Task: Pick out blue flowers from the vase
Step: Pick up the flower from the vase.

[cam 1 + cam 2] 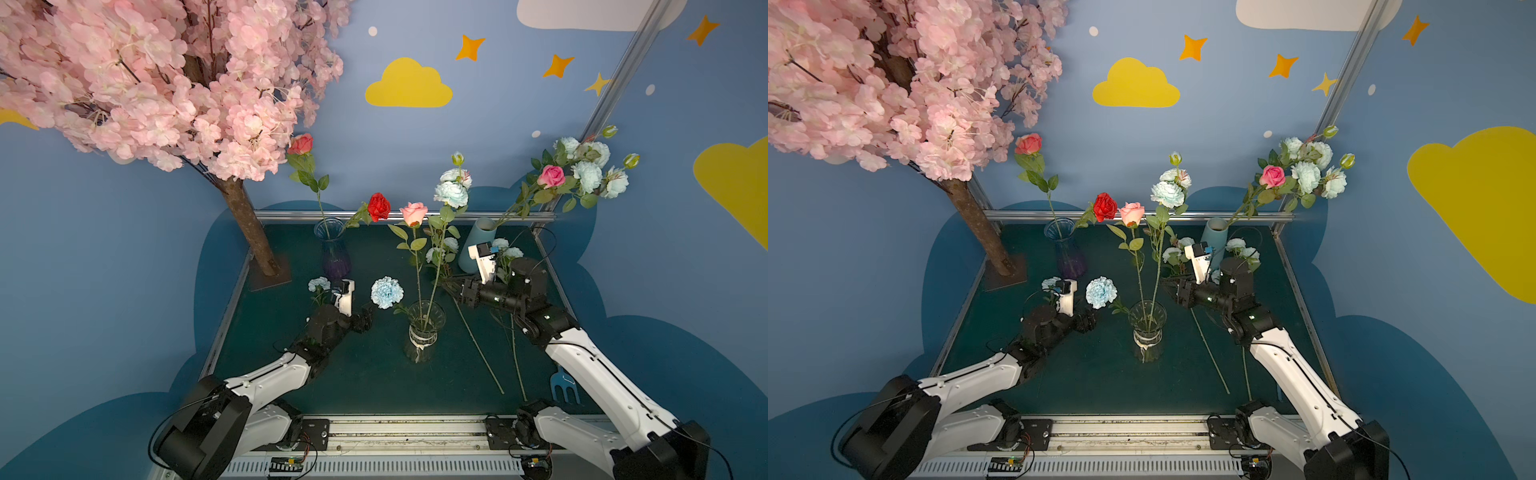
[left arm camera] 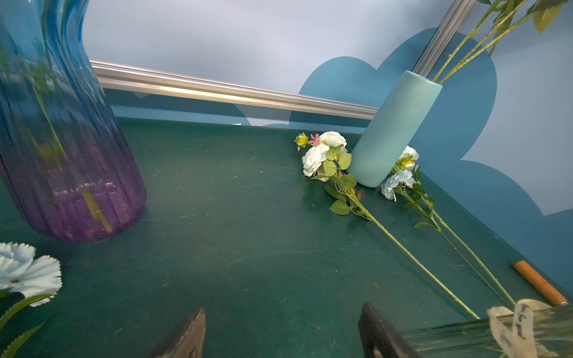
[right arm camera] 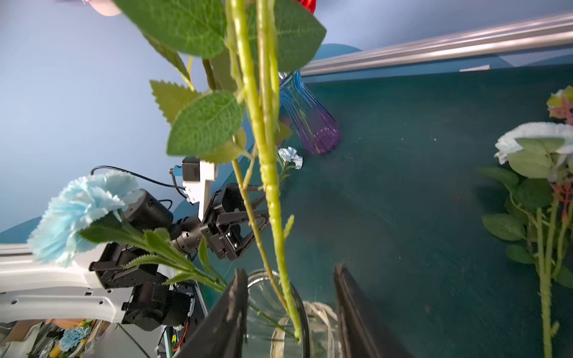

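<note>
Even soft light, faint shadows, warped wide-angle edges, wrist views mostly sharp

The surface [image 1: 374, 386] is dark green. The blue flowers [image 1: 387, 292] are pale blue-white on green stems; roses are red [image 1: 379, 206], pink [image 1: 414, 213] and coral [image 1: 301, 144]. One vase [image 1: 424, 330] is clear glass, one [image 1: 334, 249] blue fading to purple, one [image 1: 476, 245] plain light blue.

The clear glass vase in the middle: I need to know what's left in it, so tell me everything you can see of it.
The clear glass vase stands upright mid-table on the green mat, ribbed, with a pale ribbon at its neck. It holds a pink rose stem, a blue flower stem and a leaning blue carnation. No gripper touches it.
</note>
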